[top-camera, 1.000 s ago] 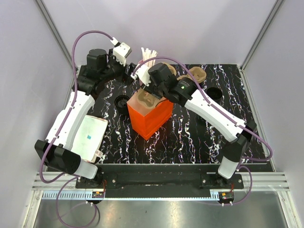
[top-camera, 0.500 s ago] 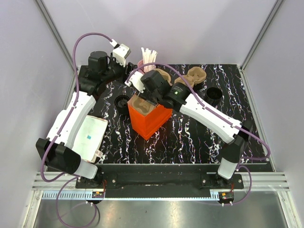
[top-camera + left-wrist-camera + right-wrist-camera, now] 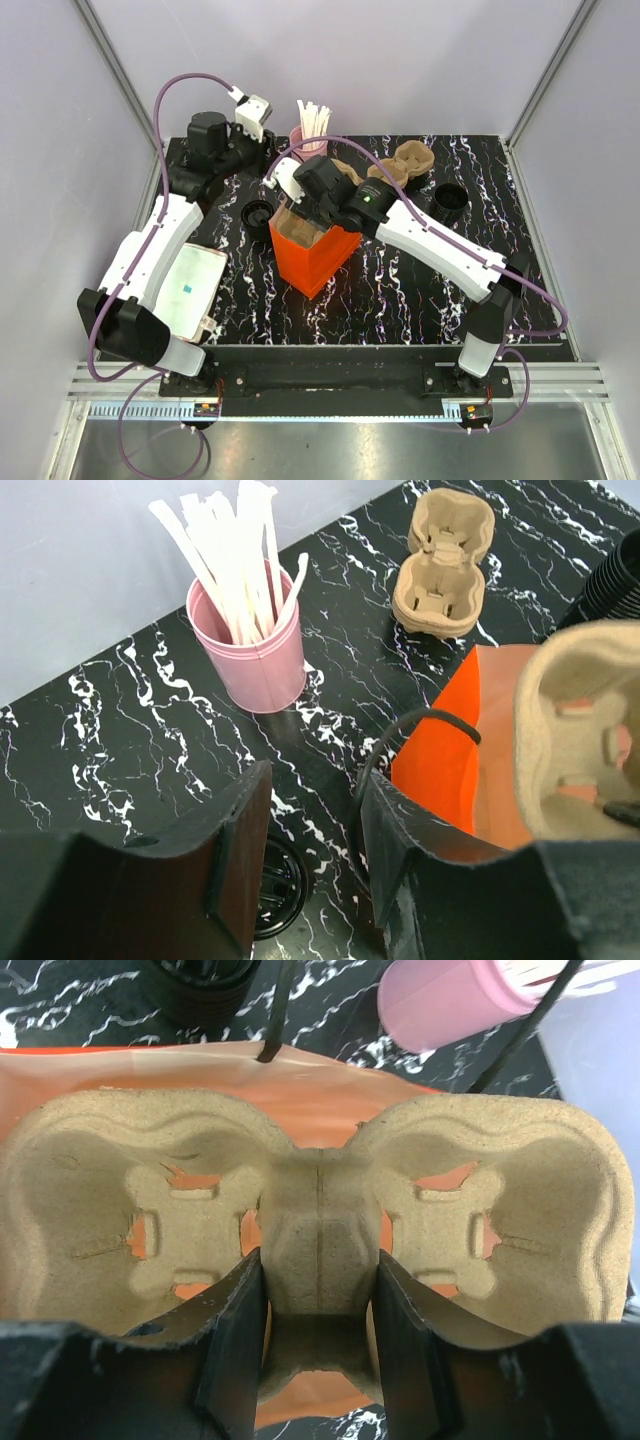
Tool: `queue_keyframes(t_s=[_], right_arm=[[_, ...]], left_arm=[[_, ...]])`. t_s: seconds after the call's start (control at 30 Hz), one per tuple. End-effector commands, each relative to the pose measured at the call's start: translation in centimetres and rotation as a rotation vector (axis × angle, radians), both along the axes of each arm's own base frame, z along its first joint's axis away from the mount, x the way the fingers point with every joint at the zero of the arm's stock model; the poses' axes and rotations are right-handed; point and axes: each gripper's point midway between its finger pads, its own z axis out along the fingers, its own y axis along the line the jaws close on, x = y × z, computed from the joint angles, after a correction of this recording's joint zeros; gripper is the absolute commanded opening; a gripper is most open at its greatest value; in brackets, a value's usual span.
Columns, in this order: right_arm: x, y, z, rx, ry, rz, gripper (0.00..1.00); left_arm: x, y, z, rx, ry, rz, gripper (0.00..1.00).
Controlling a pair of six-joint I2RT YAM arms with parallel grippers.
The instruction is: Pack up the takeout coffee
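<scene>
An orange paper bag (image 3: pixel 318 258) stands open mid-table. My right gripper (image 3: pixel 318 1260) is shut on the centre ridge of a brown cardboard cup tray (image 3: pixel 180 1200) and holds it tilted in the bag's mouth (image 3: pixel 298 222). My left gripper (image 3: pixel 312 780) hangs just behind the bag's left corner (image 3: pixel 268 168), jaws partly apart with the bag's black handle between them. The bag's black handle (image 3: pixel 420 720) runs along its right finger (image 3: pixel 400 850). The takeout coffee shows as black ribbed cups, one left of the bag and one at the back right.
A squat black ringed cup (image 3: pixel 257 213) sits left of the bag, below my left fingers (image 3: pixel 270 890). At the back stand a pink cup of white straws (image 3: pixel 255 650), spare cardboard trays (image 3: pixel 405 162) and a taller black cup (image 3: pixel 449 200). A white pad (image 3: pixel 190 290) lies front left.
My right gripper carried the tray left and down, from above the bag into its mouth. The left jaws narrowed.
</scene>
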Motion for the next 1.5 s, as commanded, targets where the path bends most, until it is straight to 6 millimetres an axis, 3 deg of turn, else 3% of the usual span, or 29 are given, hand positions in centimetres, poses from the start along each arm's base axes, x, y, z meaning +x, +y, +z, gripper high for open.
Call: queue_keyframes(t_s=[0.0, 0.4, 0.83, 1.47], right_arm=[[-0.8, 0.7, -0.9, 0.021, 0.045, 0.016, 0.48], [-1.4, 1.0, -2.3, 0.030, 0.095, 0.042, 0.48], [-1.1, 0.9, -2.3, 0.097, 0.199, 0.050, 0.47], [-1.3, 1.5, -4.4, 0.120, 0.311, 0.067, 0.47]], left_arm=[[0.4, 0.4, 2.4, -0.041, -0.083, 0.029, 0.43], [-0.3, 0.6, 2.1, -0.055, -0.086, 0.025, 0.40], [-0.9, 0.7, 2.0, -0.058, -0.095, 0.023, 0.33], [-1.5, 0.6, 1.7, -0.073, -0.094, 0.015, 0.31]])
